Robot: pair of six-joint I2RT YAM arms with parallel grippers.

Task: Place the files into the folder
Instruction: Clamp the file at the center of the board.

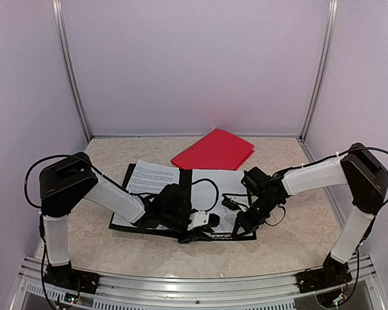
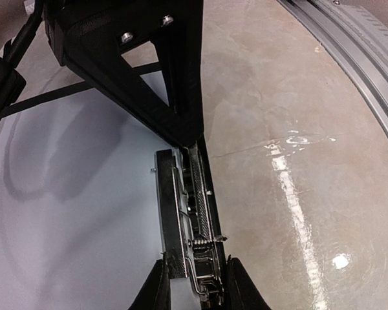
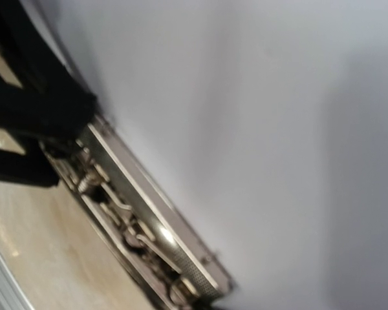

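Observation:
A black folder [image 1: 185,177] lies open on the table with the files in it: a printed sheet [image 1: 152,177] on the left and a blank white sheet [image 1: 226,184] on the right. Along its near edge runs a metal clip [image 2: 197,219]. My left gripper [image 2: 197,290] grips the near end of that clip, one finger on each side. My right gripper [image 1: 238,223] is shut; its tip [image 2: 184,132] comes down at the clip's far end. The right wrist view shows the clip [image 3: 142,226] and the paper [image 3: 258,129], not its own fingers.
A red folder [image 1: 213,150] lies shut at the back of the table, just beyond the black one. An aluminium rail [image 1: 194,287] runs along the near edge. White booth walls close in the left, right and back sides.

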